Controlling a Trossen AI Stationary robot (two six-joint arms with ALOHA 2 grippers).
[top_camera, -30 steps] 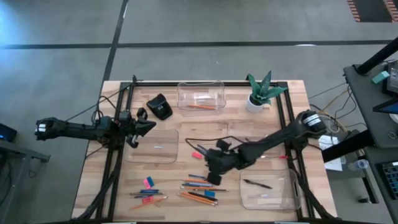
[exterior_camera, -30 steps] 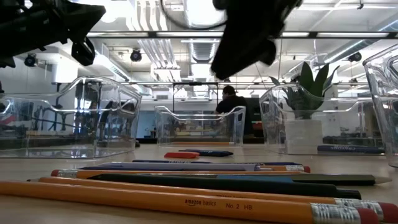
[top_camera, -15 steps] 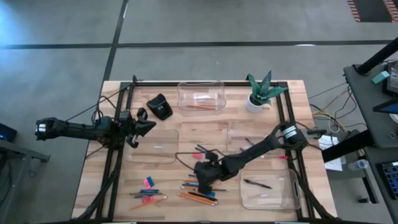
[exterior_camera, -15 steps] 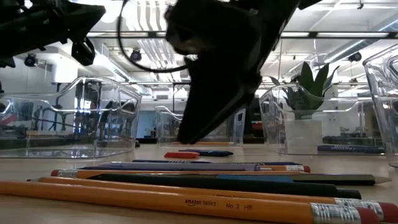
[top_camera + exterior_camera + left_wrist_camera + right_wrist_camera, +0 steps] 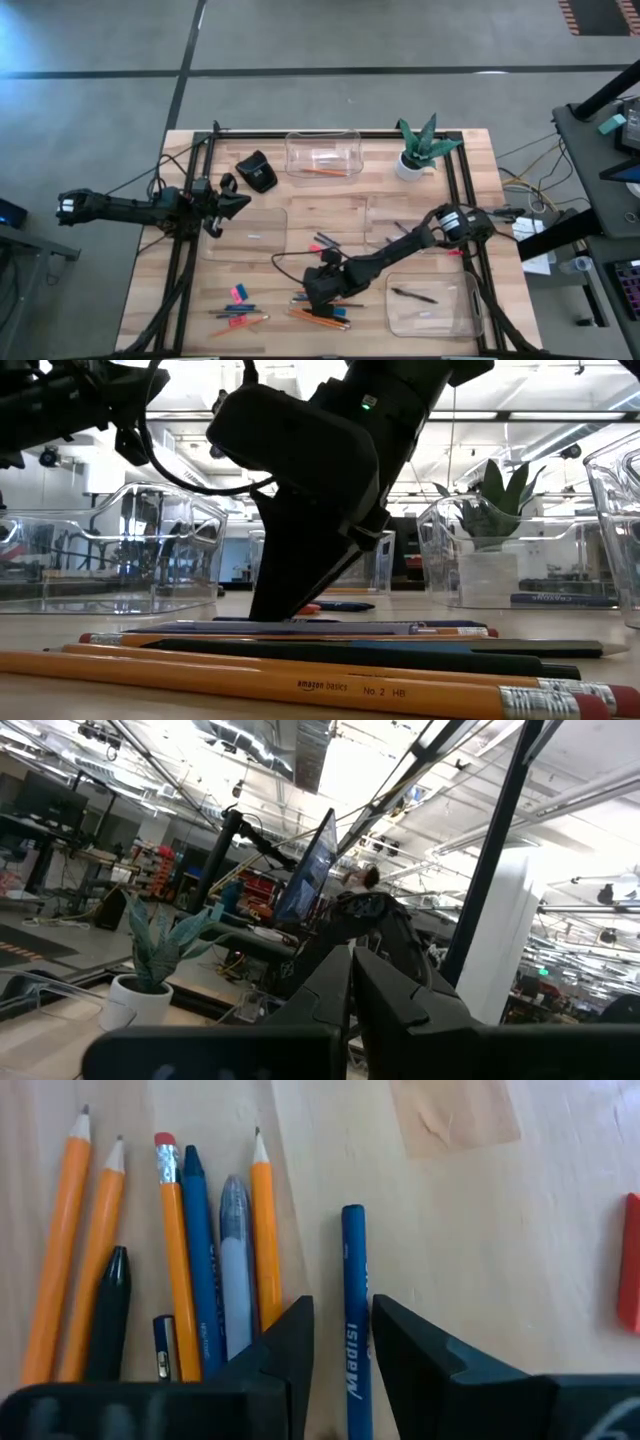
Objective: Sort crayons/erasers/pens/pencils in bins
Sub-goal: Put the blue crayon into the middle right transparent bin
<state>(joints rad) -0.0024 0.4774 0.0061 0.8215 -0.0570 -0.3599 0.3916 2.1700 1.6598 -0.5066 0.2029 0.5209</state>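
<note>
My right gripper (image 5: pixel 318 288) (image 5: pixel 342 1370) points down at the far edge of a heap of orange pencils, dark pens and blue sticks (image 5: pixel 322 312). It is open, one finger on each side of a single blue stick (image 5: pixel 352 1280) that lies flat on the table. In the low view its fingertips (image 5: pixel 278 605) reach down just behind the sticks (image 5: pixel 300 628). My left gripper (image 5: pixel 245 200) (image 5: pixel 352 965) hovers shut and holds nothing at the table's left, over a clear bin (image 5: pixel 243 236). My right gripper has its fingers along the blue stick (image 5: pixel 354 1342), one on each long side, coming from above and slanting down. The stick lies flat on the table. Whether the fingers touch it, I cannot tell.
A far bin (image 5: pixel 322 153) holds an orange pencil; a near-right bin (image 5: pixel 425 303) holds a black pen; another bin (image 5: pixel 400 225) stands mid-right. A second small heap with pink erasers (image 5: pixel 238 305) lies near left. A black lump (image 5: pixel 258 172) and plant pot (image 5: pixel 412 160) stand at the back.
My right gripper has gone toward the table's near left and come down, from above the middle of the table to the far edge of the heap of sticks. Nothing on the table has moved.
</note>
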